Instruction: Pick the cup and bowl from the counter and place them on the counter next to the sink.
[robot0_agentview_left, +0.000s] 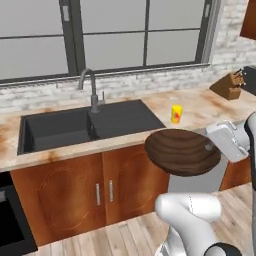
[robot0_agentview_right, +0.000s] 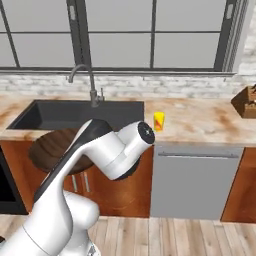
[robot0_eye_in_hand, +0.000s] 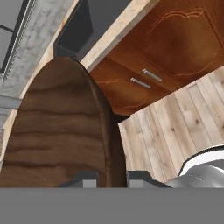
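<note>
Between the fingers (robot0_eye_in_hand: 111, 178), nearly closed, sits the rim of the bowl (robot0_agentview_left: 181, 150), gripped.

Glossy white rounded arm (robot0_agentview_right: 75, 200), dark joint bands, black-capped wrist joint, small dark fingers (robot0_eye_in_hand: 89, 179)

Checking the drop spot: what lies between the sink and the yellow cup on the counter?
Nothing. In the left base view, only bare beige counter runs from the sink to the cup.
</note>
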